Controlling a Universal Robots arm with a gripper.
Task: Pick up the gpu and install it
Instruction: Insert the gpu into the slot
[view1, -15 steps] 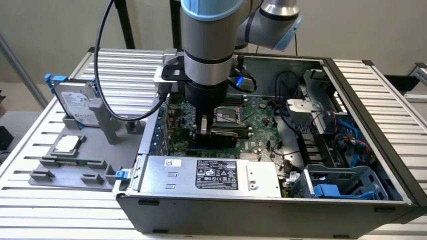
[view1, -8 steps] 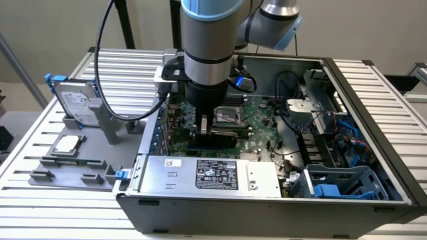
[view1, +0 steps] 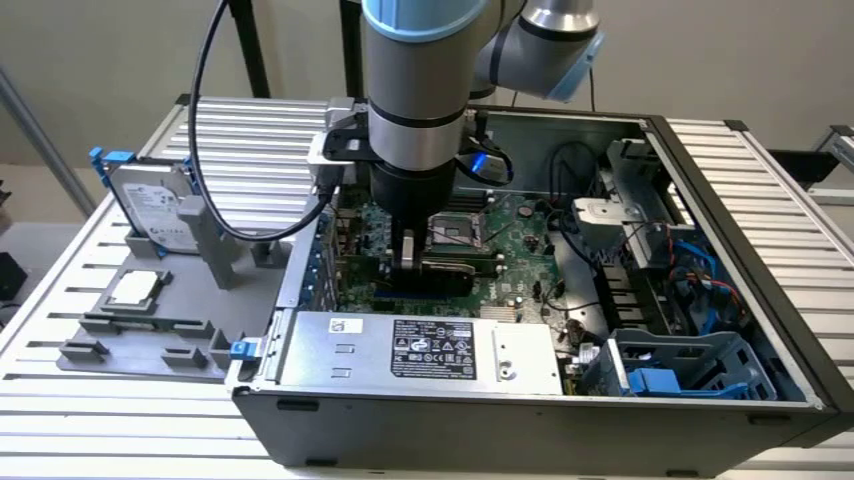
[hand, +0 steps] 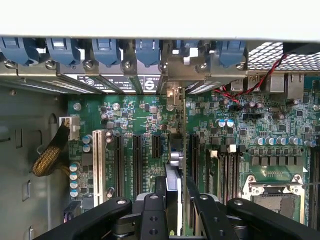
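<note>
One gpu (hand: 176, 165) stands on edge over the green motherboard (hand: 240, 130), among its expansion slots. We see the jaws clenched on the card's edge inside the computer case (view1: 747, 180).

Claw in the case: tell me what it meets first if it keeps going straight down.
The claw is shut on the gpu, held edge-on. Going down, the gpu likely meets the motherboard slot first; depth unclear.

Robotics lab or test workshop showing itself: industrial robot arm (view1: 414, 90) reaching into opened desktop computer case (view1: 534, 400), motherboard (hand: 220, 150) lying exposed; slatted aluminium workbench (view1: 120, 390) carrying grey parts fixture (view1: 160, 330) holding hard drive (view1: 144, 205) and CPU chip (view1: 134, 288); bare wall standing behind.
</note>
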